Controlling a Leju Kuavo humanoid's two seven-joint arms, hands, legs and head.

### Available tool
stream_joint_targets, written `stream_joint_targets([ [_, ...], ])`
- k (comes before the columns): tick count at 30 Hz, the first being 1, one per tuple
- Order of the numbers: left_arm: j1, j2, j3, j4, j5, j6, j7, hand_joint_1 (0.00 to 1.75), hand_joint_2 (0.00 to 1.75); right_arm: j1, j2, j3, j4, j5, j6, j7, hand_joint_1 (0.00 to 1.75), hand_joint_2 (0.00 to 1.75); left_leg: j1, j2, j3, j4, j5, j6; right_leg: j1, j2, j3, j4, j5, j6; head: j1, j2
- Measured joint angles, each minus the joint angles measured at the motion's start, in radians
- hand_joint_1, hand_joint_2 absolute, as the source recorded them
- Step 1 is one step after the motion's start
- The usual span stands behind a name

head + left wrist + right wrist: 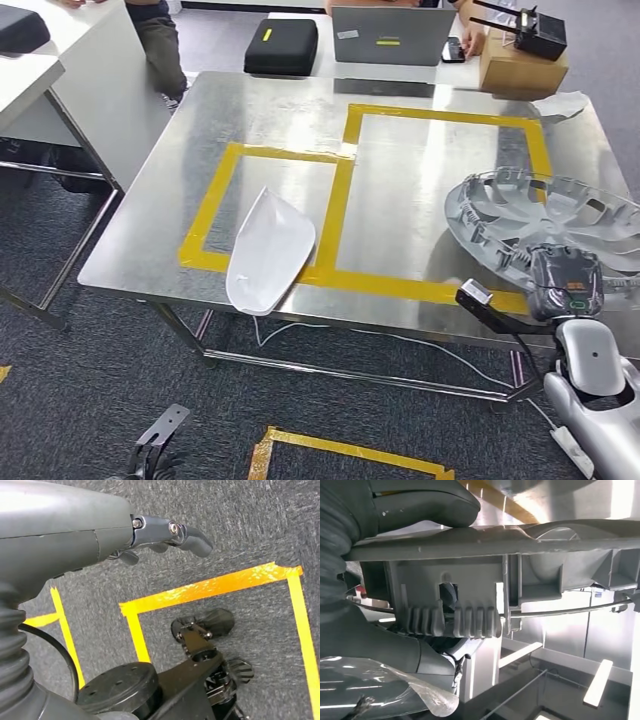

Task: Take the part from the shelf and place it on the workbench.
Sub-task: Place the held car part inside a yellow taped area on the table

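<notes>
My right hand [566, 285] is gripping the wheel cover [543, 215] by its near rim, holding it flat above the workbench [302, 110]; my left hand [166, 532] is hanging empty, fingers loosely extended.

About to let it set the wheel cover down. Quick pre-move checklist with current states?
1. Right hand holds wheel cover at its near rim: ok.
2. Cover over the workbench: ok, though whether it touches the top cannot tell.
3. Cover inside the taped rectangle: not ok, it spreads past the right side.
4. White part apart from the cover: ok.
5. Left hand holds nothing, low over the floor: ok.
6. Person's hand at the far table, off the workbench: ok.
</notes>
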Motion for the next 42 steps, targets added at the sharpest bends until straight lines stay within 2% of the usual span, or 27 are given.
stream_joint_targets([
  [6,-0.015,-0.022,0.017,0.042,-0.054,-0.022,-0.001,0.0,1.75,-0.026,0.046,0.008,0.037,-0.054,-0.042,-0.049,1.75,1.75,0.0,0.0,0.0,0.0,0.0,0.0,0.0,0.0,0.0,0.0,0.0,0.0,0.0,0.0],
  [14,-0.032,-0.041,0.026,0.081,-0.117,-0.04,-0.006,0.0,1.75,-0.059,0.1,0.035,0.047,-0.107,-0.046,-0.101,1.75,1.75,0.0,0.0,0.0,0.0,0.0,0.0,0.0,0.0,0.0,0.0,0.0,0.0,0.0,0.0],
  [18,-0.034,-0.048,0.04,0.087,-0.137,-0.04,-0.007,0.0,0.0,-0.071,0.111,0.049,0.051,-0.118,-0.04,-0.103,0.0,1.75,0.0,0.0,0.0,0.0,0.0,0.0,0.0,0.0,0.0,0.0,0.0,0.0,0.0,0.0],
  [27,-0.026,-0.054,0.074,0.087,-0.147,-0.043,-0.004,0.0,0.0,-0.075,0.112,0.055,0.064,-0.142,0.008,-0.07,0.0,1.75,0.0,0.0,0.0,0.001,0.0,0.0,0.0,0.0,0.0,0.0,0.0,0.0,0.0,0.0],
  [34,0.009,-0.055,0.125,0.08,-0.143,-0.037,0.033,0.0,0.0,-0.076,0.112,0.039,0.084,-0.173,0.195,0.08,0.0,1.75,0.0,0.0,0.0,0.001,0.0,0.0,0.0,0.001,0.0,0.0,0.0,0.0,0.0,0.0],
  [42,0.041,-0.053,0.184,0.058,-0.143,-0.033,0.062,0.0,0.0,-0.099,0.112,0.019,0.067,-0.308,0.432,0.206,0.0,1.75,0.0,0.0,0.0,0.001,0.0,0.0,0.0,0.001,0.0,0.0,0.001,0.001,0.0,0.0],
])
